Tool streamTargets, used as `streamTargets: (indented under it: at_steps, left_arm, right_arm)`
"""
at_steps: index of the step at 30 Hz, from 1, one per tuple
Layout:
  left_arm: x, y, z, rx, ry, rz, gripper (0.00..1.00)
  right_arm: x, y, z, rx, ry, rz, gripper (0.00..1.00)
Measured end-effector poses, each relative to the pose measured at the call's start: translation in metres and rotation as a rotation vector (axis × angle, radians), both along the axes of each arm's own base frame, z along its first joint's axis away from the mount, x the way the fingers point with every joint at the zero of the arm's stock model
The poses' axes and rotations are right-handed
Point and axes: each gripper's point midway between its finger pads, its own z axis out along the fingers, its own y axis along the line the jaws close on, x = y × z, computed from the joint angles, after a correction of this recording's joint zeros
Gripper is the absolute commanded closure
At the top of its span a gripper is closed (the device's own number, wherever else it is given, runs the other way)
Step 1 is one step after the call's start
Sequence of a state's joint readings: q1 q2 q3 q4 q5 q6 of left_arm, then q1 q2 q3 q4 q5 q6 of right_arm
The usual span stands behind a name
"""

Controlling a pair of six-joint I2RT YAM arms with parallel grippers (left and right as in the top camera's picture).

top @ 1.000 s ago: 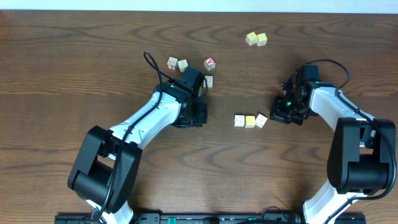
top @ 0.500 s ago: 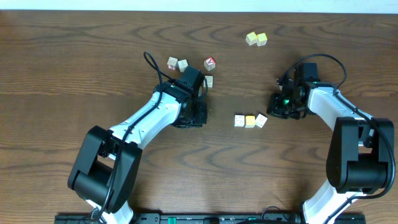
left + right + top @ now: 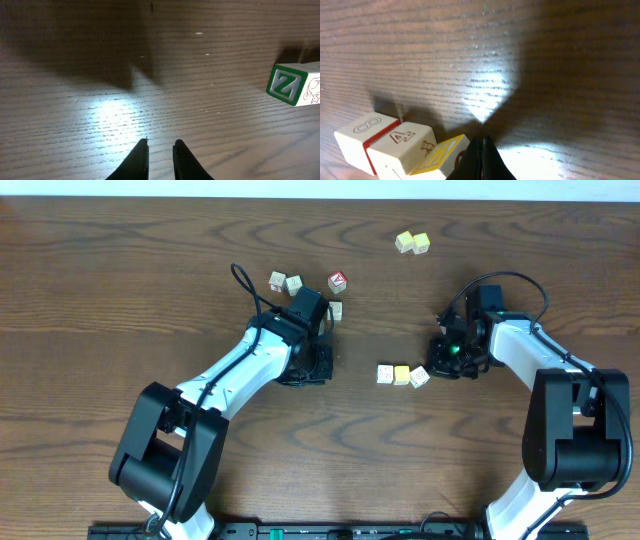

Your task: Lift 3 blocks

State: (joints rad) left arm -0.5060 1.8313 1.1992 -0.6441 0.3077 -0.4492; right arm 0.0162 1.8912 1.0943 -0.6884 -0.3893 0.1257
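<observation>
Closing in on the three blocks (image 3: 402, 374), I am bringing my right jaws leftward over the surface (image 3: 120, 270). A second ago they were hanging a little off the row's right end, and now they are sitting just beside the end cube. They are pressed together, holding nothing. From my right wrist the row is lying at lower left, side against side: the 8 cube (image 3: 362, 137), the 4 cube (image 3: 405, 147), then the yellow-faced cube (image 3: 442, 157) right by my tips, though I cannot tell whether they are touching it. My left jaws are staying where they were, slightly apart over bare wood with nothing between them, and a green Z cube (image 3: 292, 84) is lying at that view's right edge.
</observation>
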Motion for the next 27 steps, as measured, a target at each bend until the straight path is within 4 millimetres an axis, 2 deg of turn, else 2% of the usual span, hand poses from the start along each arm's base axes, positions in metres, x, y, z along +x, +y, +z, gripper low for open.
streamTargets:
  at_steps: [8, 11, 13, 18, 20, 23, 27]
  left_arm:
    - [0.000, 0.000, 0.000, 0.001, 0.002, 0.000, 0.81]
    - [0.000, 0.000, 0.000, 0.001, 0.002, 0.000, 0.81]
    - [0.000, 0.000, 0.000, 0.001, 0.002, 0.000, 0.81]
    - [0.000, 0.000, 0.000, 0.001, 0.002, 0.000, 0.81]
    - [-0.001, 0.000, 0.000, 0.001, 0.002, 0.000, 0.81]
    - [-0.001, 0.000, 0.000, 0.001, 0.002, 0.000, 0.81]
    - [0.000, 0.000, 0.000, 0.001, 0.002, 0.000, 0.81]
  right_arm:
    - [-0.007, -0.001, -0.001, -0.002, 0.051, -0.052, 0.99]
    - [-0.016, -0.005, -0.002, -0.028, 0.103, -0.080, 0.99]
    - [-0.025, -0.011, 0.003, -0.063, 0.160, -0.093, 0.99]
    - [-0.024, -0.021, 0.024, -0.121, 0.210, -0.100, 0.99]
    - [-0.031, -0.021, 0.028, -0.128, 0.244, -0.094, 0.99]
    - [-0.045, -0.020, 0.023, -0.144, 0.288, -0.079, 0.99]
    - [-0.061, -0.006, 0.003, -0.158, 0.301, -0.038, 0.99]
